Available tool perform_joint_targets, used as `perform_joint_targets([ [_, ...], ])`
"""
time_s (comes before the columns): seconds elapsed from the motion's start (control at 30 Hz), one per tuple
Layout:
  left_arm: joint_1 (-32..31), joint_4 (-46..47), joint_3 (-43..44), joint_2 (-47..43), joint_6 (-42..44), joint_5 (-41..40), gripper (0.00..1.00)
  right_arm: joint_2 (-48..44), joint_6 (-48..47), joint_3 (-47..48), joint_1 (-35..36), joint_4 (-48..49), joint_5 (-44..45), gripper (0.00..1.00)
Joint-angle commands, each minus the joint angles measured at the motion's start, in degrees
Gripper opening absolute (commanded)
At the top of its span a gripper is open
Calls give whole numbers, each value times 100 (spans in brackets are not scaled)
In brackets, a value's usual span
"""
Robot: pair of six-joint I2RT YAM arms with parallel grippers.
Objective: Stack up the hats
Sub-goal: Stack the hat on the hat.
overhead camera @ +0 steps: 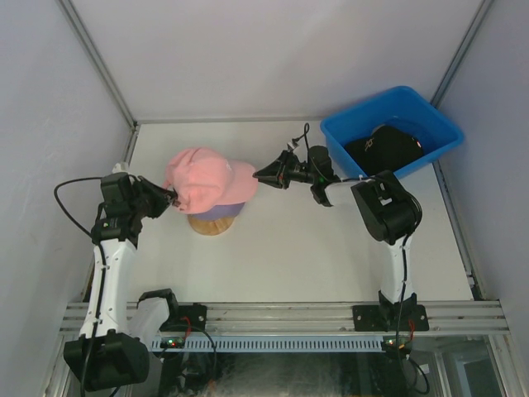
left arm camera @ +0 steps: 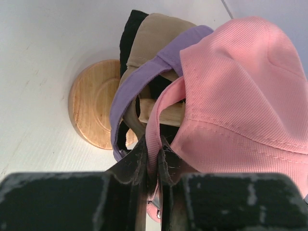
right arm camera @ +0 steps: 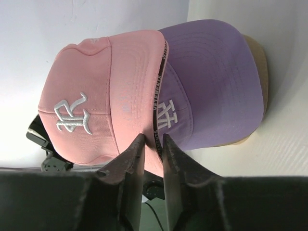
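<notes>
Here the pink cap (overhead camera: pixel 207 178) sits on top of the stack on the wooden stand (overhead camera: pixel 213 225), at the left-centre of the white table (overhead camera: pixel 314 240). A purple cap (overhead camera: pixel 216 212) shows just beneath it. The left wrist view shows the layers from behind: a black cap (left arm camera: pixel 130 33) innermost, then a tan cap (left arm camera: pixel 159 38), then the purple one and the pink one outermost, all above the stand's round base.

The left gripper (overhead camera: pixel 171 198) is at the back of the stack, its jaws pressed together on the rear edge of the pink cap, with pink fabric pinched between the fingers (left arm camera: pixel 139 161).

The right gripper (overhead camera: pixel 263 175) is on the opposite side, at the tip of the pink brim. Its jaws stand close with a narrow gap. The brim's edge lines up with that gap, but I cannot tell whether they actually pinch it.

Another black cap (overhead camera: pixel 384 149) lies in the blue bin (overhead camera: pixel 434 120) at the far right, well apart from the stack.
</notes>
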Motion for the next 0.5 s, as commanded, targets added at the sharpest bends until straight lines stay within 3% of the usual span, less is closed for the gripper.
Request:
perform_joint_targets([
  [0.0, 67, 362, 146, -8, -89, 157, 13, 0, 405, 185, 62, 807, -115, 17],
  [0.2, 69, 411, 200, -136, -162, 64, 11, -46, 531, 134, 46, 970, -116, 7],
  [0.47, 79, 590, 266, -488, -485, -167, 9, -232, 594, -36, -56, 1099, -131, 3],
])
